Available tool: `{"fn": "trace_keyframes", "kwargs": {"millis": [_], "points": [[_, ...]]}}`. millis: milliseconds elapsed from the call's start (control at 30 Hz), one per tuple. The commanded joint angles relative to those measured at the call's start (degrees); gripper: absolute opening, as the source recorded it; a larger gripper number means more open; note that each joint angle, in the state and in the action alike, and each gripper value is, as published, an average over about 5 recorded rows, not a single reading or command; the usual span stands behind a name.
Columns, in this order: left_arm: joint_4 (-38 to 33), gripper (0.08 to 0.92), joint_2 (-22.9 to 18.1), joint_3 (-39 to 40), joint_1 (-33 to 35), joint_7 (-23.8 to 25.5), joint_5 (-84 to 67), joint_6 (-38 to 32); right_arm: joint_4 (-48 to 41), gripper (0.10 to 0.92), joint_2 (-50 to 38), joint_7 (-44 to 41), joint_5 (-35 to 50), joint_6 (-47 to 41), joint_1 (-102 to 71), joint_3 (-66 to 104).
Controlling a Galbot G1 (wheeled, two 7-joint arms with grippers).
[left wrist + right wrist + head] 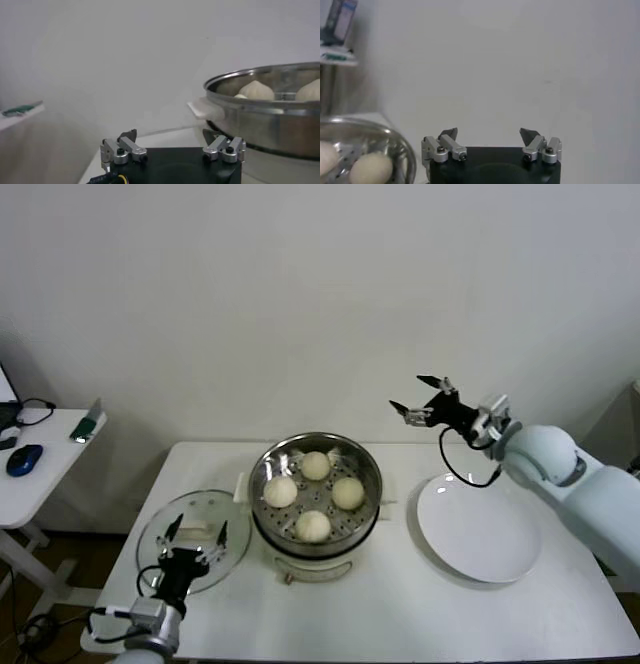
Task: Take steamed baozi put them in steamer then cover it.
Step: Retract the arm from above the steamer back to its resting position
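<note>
1. Four smooth cream-white dough buns sit on the perforated tray inside the round shiny steel steamer pot, mid-table.
2. The round clear glass lid, with its cream-white oblong handle, lies flat on the white table just left of the pot, so the pot stands uncovered.
3. The left tool hangs over the lid, jaws spread wide, holding nothing.
4. The right tool is raised beyond the flat white plate, jaws apart, empty.
</note>
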Motion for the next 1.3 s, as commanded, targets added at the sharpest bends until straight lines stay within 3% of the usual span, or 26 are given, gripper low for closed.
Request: {"fn": "trace_keyframes", "kwargs": {"millis": [33,333,533,833,1300], "points": [[0.5,0.823,2.5,-0.5,-0.5,-2.8,10.1,-2.3,4.5,0.823,14.1,3.1,-10.8,12.7,-57.8,51.8],[3.6,0.823,9.2,-2.4,0.9,-18.9,50.1,-6.2,5.2,0.823,26.7,1.8,-16.7,21.0,-67.6,51.9],[12.2,0.823,11.7,-1.3,1.1,-24.9,69.5,-9.3,5.5,0.823,31.5,1.5,-17.1,23.5,-70.1,50.2],[22.0,0.823,10.4,0.4,-2.3,-24.9,76.8,-9.6,7.7,0.823,35.3,1.5,-16.5,24.6,-71.5,48.6],[28.7,0.823,9.6,2.1,-8.6,-21.8,73.1,-7.4,7.1,0.823,37.8,1.1,-18.7,25.6,-71.6,47.2]]}}
